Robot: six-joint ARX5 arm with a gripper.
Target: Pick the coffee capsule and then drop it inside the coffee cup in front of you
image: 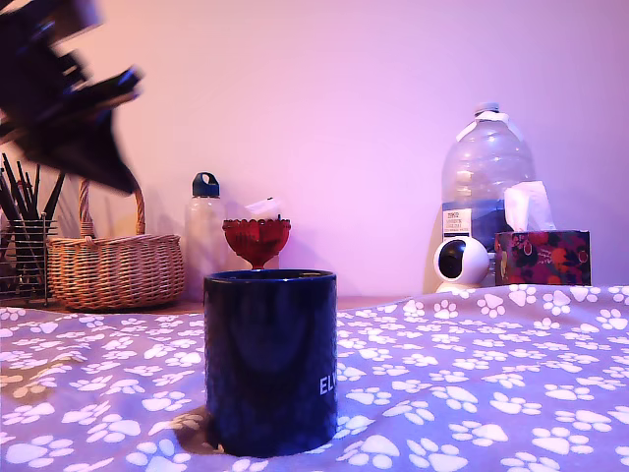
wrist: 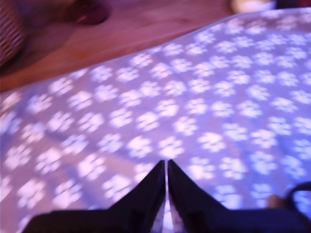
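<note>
Progress: can't call it w/ certainty. The small blue plastic coffee capsule isn't visible in either view: not on the lilac paw-print cloth [image: 472, 374], not in the gripper [wrist: 166, 162]. The large glossy dark navy cylindrical coffee cup [image: 270, 359] stands upright on the cloth at centre front of the exterior view. Its inside is hidden, so the capsule may or may not be in there. If it isn't, both pick and drop are left.

Arm pose: the black arm [image: 59, 103] is blurred, high at the exterior view's left, above the woven wicker basket [image: 115, 268] and well apart from the cup. In the wrist view the gripper tilts down over bare cloth, jaws narrowed to a thin slit, nothing seen btwn them.
</note>
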